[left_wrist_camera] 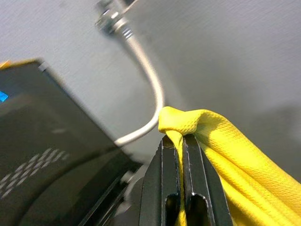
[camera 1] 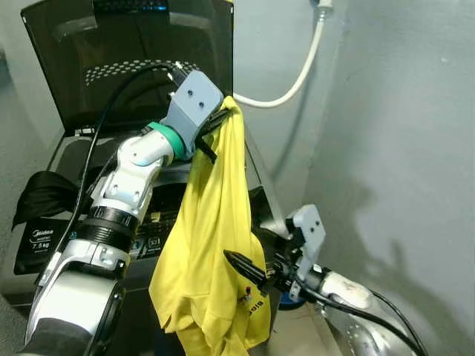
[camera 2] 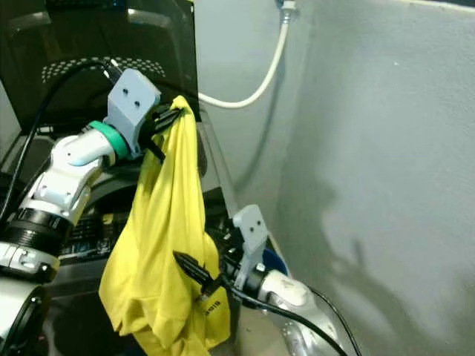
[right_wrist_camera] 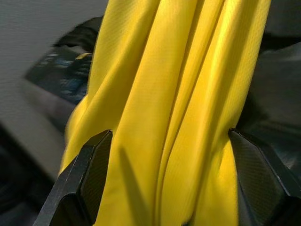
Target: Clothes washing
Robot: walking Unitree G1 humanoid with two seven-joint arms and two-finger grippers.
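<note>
Yellow shirt point(camera 1: 211, 245) hangs in long folds from the left gripper point(camera 1: 214, 127), whose two black fingers point(left_wrist_camera: 162, 188) are clenched on a bunched top corner of the cloth, held high beside the washer's raised dark lid point(camera 1: 126, 67). Lower down, the right gripper point(camera 1: 249, 268) reaches toward the hanging cloth with its fingers point(right_wrist_camera: 82, 179) spread wide, one on each side of the folds; whether they touch the fabric is hard to tell. Behind stands the washer point(camera 1: 44, 237), with a dark garment point(camera 1: 44, 194) draped over its left edge. A white hose point(camera 1: 297, 74) curves down the grey wall point(camera 1: 401, 148).
</note>
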